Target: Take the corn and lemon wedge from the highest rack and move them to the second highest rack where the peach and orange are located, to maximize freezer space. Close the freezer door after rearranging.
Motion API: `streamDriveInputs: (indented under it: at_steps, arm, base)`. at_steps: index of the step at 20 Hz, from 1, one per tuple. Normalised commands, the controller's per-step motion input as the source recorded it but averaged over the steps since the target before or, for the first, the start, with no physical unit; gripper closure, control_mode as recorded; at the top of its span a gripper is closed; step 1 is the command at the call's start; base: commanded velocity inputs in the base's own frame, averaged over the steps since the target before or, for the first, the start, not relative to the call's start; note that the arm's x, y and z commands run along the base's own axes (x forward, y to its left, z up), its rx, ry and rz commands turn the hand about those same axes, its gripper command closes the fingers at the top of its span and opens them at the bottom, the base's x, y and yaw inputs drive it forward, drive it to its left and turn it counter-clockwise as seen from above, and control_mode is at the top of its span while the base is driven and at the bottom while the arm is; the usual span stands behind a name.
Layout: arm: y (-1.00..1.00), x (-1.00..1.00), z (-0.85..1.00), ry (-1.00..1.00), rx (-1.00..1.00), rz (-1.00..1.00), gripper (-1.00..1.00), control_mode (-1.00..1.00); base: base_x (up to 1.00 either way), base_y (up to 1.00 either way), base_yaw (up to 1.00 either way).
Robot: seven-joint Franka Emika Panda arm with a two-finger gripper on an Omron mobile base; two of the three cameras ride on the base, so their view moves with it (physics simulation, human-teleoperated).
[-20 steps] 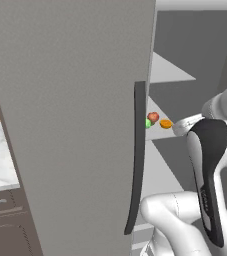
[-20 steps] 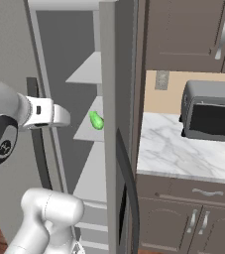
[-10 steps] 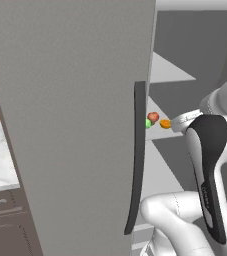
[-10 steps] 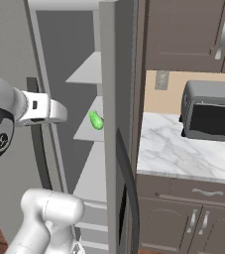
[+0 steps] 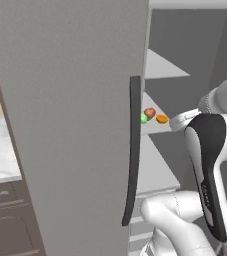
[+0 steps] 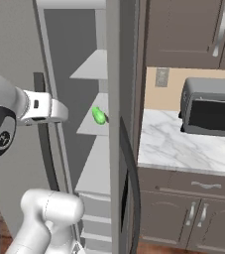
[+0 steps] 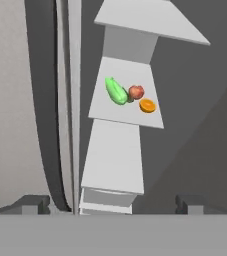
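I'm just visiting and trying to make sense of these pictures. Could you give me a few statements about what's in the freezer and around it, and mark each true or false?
1. The corn, a peach and an orange lie together on one rack. True.
2. The fingers are closed around the orange. False: they are apart, well short of the rack, holding nothing.
3. The freezer door is shut. False: it stands open, and the racks show beside it.
4. A dark toaster oven sits on the marble counter. True.
5. The orange lies on the rack above the corn. False: they share a rack.
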Motion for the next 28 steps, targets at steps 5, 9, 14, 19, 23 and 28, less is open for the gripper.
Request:
streamDriveInputs:
  at_steps: [5,9,14,19,23,28]
  arm:
    - [0.0,0.0,0.0,0.0,0.0,0.0,-1.0,1.0]
    - [0.0,0.0,0.0,0.0,0.0,0.0,-1.0,1.0]
    - [0.0,0.0,0.0,0.0,0.0,0.0,-1.0,1.0]
    - [0.0,0.0,0.0,0.0,0.0,0.0,-1.0,1.0]
    - [0.0,0.0,0.0,0.0,0.0,0.0,-1.0,1.0]
    - [0.0,0.0,0.0,0.0,0.0,0.0,-1.0,1.0]
  base:
    - [-0.98,0.0,0.02]
    - [-0.92,0.0,0.02]
    - [-0.8,-0.1,0.04]
    - [-0.44,-0.73,0.4]
    - [-0.32,-0.8,0.52]
    - [-0.36,-0.78,0.51]
